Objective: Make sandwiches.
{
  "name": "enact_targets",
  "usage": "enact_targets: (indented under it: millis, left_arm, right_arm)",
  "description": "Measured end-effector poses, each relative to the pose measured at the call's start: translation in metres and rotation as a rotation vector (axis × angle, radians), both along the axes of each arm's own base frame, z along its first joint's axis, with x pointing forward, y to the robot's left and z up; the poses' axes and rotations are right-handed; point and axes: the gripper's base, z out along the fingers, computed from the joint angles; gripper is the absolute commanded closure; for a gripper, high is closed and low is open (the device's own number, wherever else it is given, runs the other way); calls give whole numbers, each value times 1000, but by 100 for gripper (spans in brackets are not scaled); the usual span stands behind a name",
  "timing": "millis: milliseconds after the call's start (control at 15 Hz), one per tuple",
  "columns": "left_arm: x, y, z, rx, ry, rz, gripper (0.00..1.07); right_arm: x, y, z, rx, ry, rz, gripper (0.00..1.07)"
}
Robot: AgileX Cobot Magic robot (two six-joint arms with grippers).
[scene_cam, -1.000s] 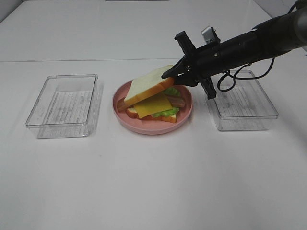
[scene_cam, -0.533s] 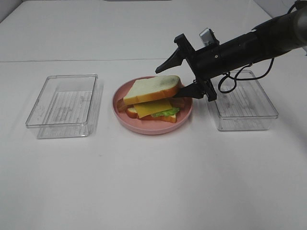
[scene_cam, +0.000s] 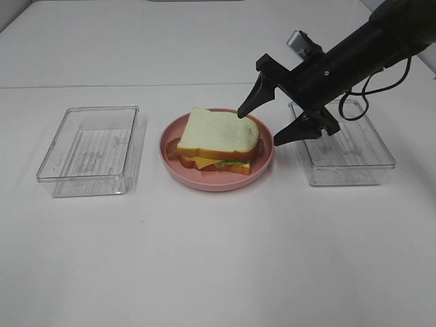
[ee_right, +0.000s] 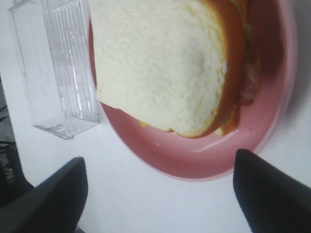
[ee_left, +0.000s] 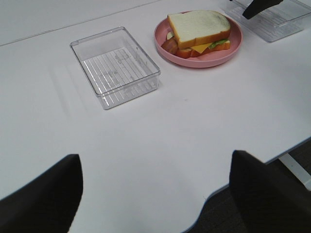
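Right gripper (scene_cam: pixel 276 125) is hanging wide open and empty, having just released the white bread slice with orange-brown crust (scene_cam: pixel 219 133); it is now lying atop the stack on the pink round plate (scene_cam: pixel 264 161), so the sandwich is looking assembled

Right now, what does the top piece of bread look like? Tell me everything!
The top bread slice is white and spongy-looking with an orange-brown crust, like a toy. It lies nearly flat on the stacked sandwich, over yellow cheese, on the pink plate. The right gripper hangs open beside it, fingers not holding it.
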Motion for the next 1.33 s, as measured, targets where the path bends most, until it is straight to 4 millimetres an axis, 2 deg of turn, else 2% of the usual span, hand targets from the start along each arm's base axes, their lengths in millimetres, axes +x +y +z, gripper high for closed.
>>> enact_targets:
  millis: [200, 400, 533, 733, 800, 867, 933, 1000, 1067, 1200, 1267, 1333]
  left_arm:
    - [0, 0, 0, 0, 0, 0, 27]
    - [0, 0, 0, 0, 0, 0, 27]
    - [0, 0, 0, 0, 0, 0, 27]
    - [0, 0, 0, 0, 0, 0, 27]
    - [0, 0, 0, 0, 0, 0, 27]
    - [0, 0, 0, 0, 0, 0, 27]
    - [0, 0, 0, 0, 0, 0, 27]
    - [0, 0, 0, 0, 0, 0, 27]
    - [0, 0, 0, 0, 0, 0, 27]
    - [0, 0, 0, 0, 0, 0, 27]
    - [0, 0, 0, 0, 0, 0, 27]
    - [0, 0, 0, 0, 0, 0, 27]
  right_arm:
    - [-17, -9, 49, -103, -106, 107, 30]
    - [-45, -21, 99, -220, -201, 220, 30]
    - [-83, -36, 142, -326, -306, 247, 30]
    - [-139, -53, 175, -405, -404, 218, 30]
    - [-150, -56, 179, -414, -424, 215, 30]
    - [-184, -64, 185, -432, -458, 206, 30]
    - [-193, -65, 184, -434, -459, 207, 30]
    - [-213, -69, 182, -436, -463, 201, 31]
    - [-256, -77, 174, -437, -481, 189, 31]
    - [-296, -88, 158, -475, -523, 181, 31]
    - [-306, -91, 154, -489, -541, 175, 31]
    - [-324, -97, 144, -519, -575, 165, 31]
